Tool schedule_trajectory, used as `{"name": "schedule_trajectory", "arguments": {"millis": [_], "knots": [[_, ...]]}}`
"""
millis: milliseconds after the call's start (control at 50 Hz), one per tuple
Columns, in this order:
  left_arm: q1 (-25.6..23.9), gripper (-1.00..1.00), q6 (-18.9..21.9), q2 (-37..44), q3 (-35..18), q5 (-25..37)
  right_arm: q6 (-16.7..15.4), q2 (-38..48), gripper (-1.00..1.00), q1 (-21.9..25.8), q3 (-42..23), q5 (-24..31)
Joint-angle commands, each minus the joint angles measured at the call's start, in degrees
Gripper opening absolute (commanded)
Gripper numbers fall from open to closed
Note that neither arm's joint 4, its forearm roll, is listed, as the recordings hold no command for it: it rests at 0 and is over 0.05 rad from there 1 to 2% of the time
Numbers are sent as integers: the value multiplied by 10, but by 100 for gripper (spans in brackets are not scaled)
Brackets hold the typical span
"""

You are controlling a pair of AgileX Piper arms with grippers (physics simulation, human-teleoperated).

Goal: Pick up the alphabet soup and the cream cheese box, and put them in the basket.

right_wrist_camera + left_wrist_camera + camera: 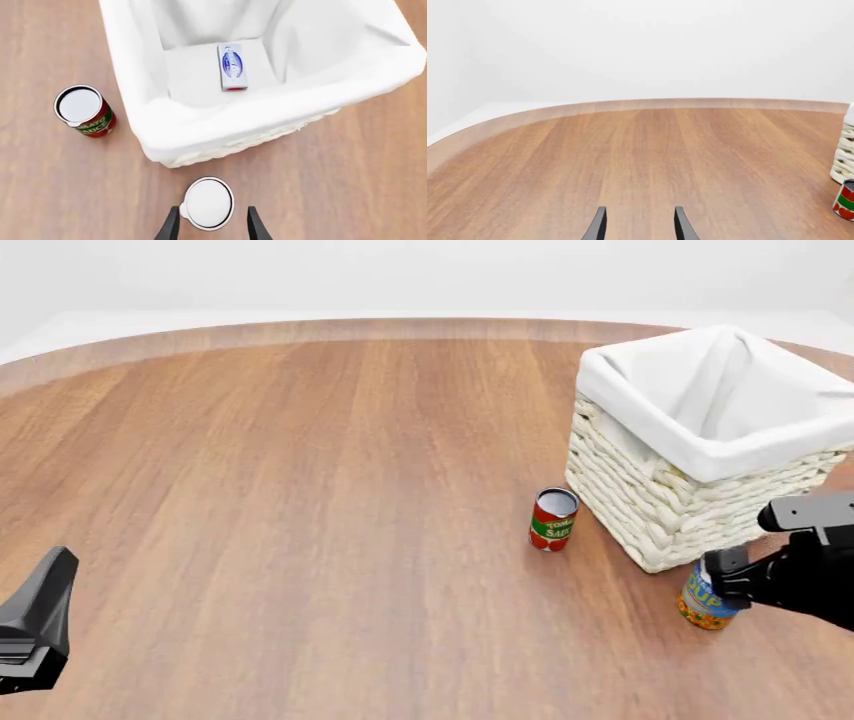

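Observation:
The alphabet soup (208, 202), a can with a blue and yellow label (699, 602) and a white top, stands upright on the table beside the basket's near corner. My right gripper (213, 210) is open above it, one finger on each side of the can's top with small gaps showing. The cream cheese box (232, 66) lies flat on the liner inside the basket (641, 505). My left gripper (639, 220) is open and empty, low at the table's near left (51, 575), far from both objects.
A slimmer red-and-green can (553, 519) stands upright just left of the basket, also seen as the red can (83, 111) and red can (846, 200). The basket's wicker wall (844, 160) shows at the left wrist view's edge. The wooden table's curved far rim (647, 104) lies ahead.

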Motion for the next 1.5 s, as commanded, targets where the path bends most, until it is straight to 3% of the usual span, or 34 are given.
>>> {"name": "schedule_trajectory", "arguments": {"millis": [20,160,560,900,940,1020,1500], "knots": [[0,100,0,0,0,0,8,13,100,-1,31,-34],[0,100,0,0,0,0,13,9,100,-1,32,-25],[0,100,0,0,0,0,29,34,100,-2,77,-83],[0,100,0,0,0,0,35,93,100,-1,105,-156],[0,100,0,0,0,0,36,84,100,-1,103,-143],[0,100,0,0,0,0,36,114,100,-1,113,-180],[0,100,0,0,0,0,30,150,100,-6,108,-206]]}}
